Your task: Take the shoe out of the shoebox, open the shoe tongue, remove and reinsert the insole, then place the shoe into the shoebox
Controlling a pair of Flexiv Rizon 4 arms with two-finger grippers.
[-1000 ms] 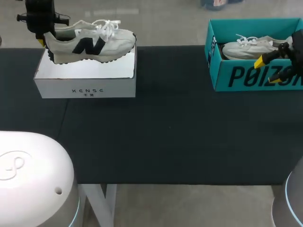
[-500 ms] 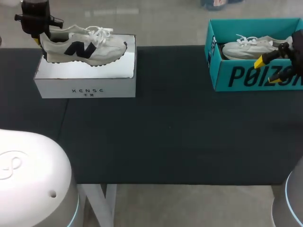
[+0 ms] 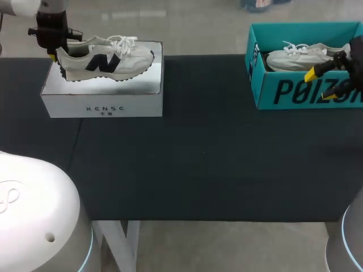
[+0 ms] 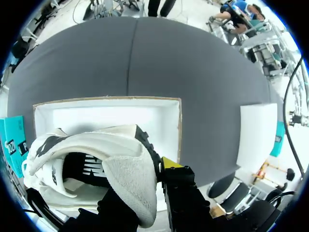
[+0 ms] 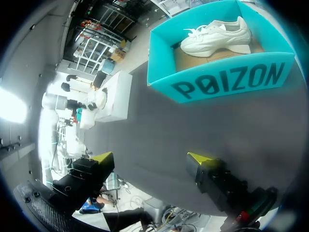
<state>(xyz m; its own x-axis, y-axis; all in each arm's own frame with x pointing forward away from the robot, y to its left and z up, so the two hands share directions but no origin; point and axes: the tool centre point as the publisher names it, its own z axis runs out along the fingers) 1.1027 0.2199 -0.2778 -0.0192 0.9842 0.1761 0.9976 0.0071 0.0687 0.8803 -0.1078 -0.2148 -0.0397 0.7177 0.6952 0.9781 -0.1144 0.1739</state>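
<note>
The left gripper (image 3: 55, 52) is clamped on the heel of a grey-and-white sneaker (image 3: 105, 58) over the open white shoebox (image 3: 102, 105) at the table's (image 3: 198, 158) far left corner; the toe points along the far edge toward the middle; whether the sole touches the box floor cannot be told. At the far right corner a teal shoebox (image 3: 306, 90) holds a second white shoe (image 3: 298, 56); the right gripper (image 5: 151, 158) hangs just in front of it, above the tabletop, its fingers wide apart and holding nothing.

The risk lies in the one-ended hold: gripped only at the heel collar, the sneaker's long toe end may sag or swing, and soft padding could slip from the fingers; a drooping toe or loose laces could catch the white box's wall, and a light cardboard box would likely slide or tip rather than resist; a drop outside the box near the far edge could put the shoe off the table.
</note>
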